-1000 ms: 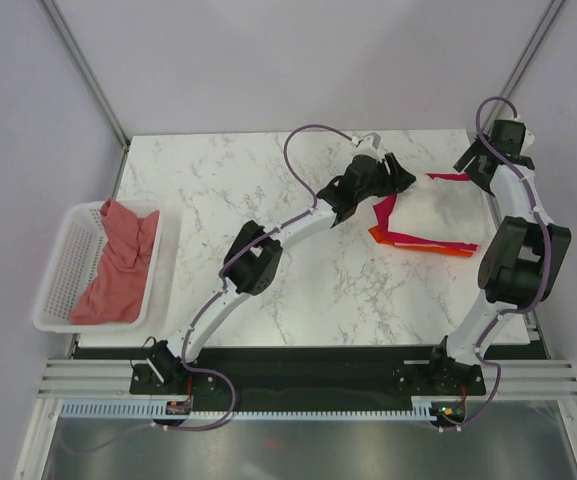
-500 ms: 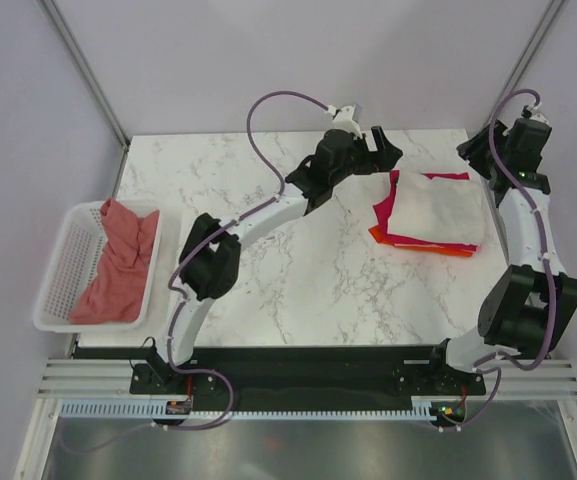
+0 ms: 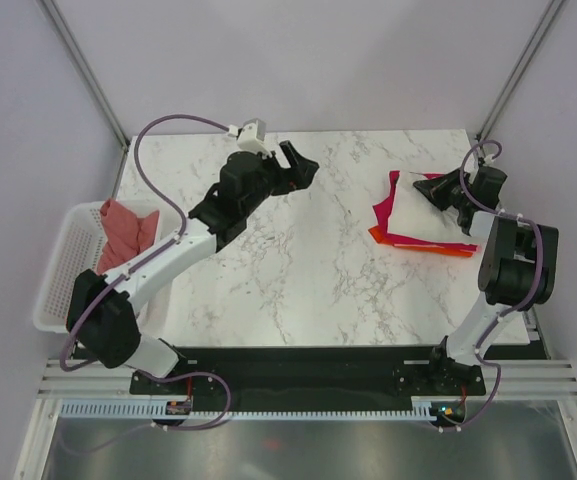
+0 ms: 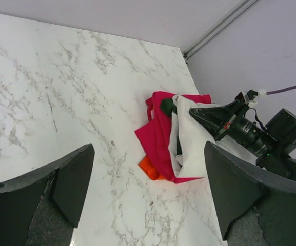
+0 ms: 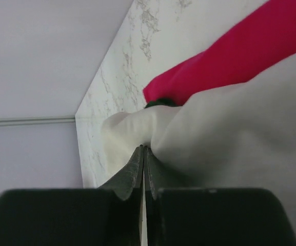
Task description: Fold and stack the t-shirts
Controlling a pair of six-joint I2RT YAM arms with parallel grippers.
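Note:
A stack of folded t-shirts lies at the table's right: a cream one (image 3: 443, 215) on top, a magenta one (image 3: 382, 212) under it and an orange one (image 3: 430, 250) at the bottom. My right gripper (image 3: 420, 184) lies low over the stack's far edge, shut on a fold of the cream t-shirt (image 5: 230, 128) beside its dark green collar (image 5: 160, 103). My left gripper (image 3: 298, 168) hangs open and empty over the far middle of the table. In the left wrist view the stack (image 4: 194, 148) shows between the wide-apart fingers (image 4: 76, 174). A salmon-pink t-shirt (image 3: 118, 262) lies crumpled in the basket.
The white lattice basket (image 3: 58, 290) sits off the table's left edge. The marble tabletop (image 3: 308, 270) runs between basket and stack. Grey walls and two slanted frame posts (image 3: 83, 75) close in the back.
My left arm has swung from the stack leftwards to the far middle, gripper open. The right gripper has come down onto the cream t-shirt and shut.

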